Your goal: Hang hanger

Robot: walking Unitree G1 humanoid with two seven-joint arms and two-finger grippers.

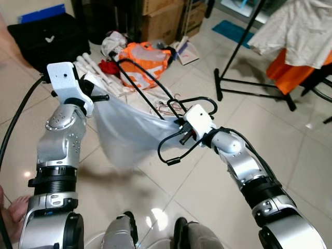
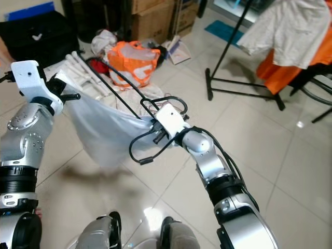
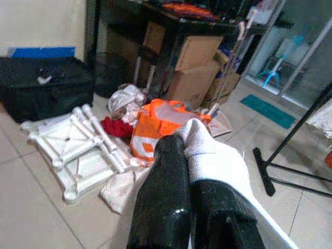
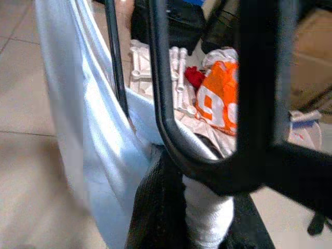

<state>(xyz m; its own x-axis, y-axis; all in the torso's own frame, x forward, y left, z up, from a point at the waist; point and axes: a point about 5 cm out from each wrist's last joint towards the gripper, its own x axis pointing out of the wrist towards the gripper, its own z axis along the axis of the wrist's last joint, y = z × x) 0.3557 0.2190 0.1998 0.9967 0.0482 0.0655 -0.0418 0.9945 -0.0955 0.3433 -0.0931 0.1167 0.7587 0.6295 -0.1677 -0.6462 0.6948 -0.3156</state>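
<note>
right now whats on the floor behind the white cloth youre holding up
Behind the white cloth lie an orange bag, a red item, white plastic tubing and cardboard boxes. The floor directly behind the cloth is hidden.

- Between the two raised arms a pale cloth hangs stretched, filling the gap from the left gripper to the right gripper.
- A black hanger crosses just ahead of the right gripper.
- Beyond lie an orange vest, a white pipe frame and cardboard boxes.
- Bare tiled floor lies open below the cloth.
- A black clothes rack stands to the right.
</note>
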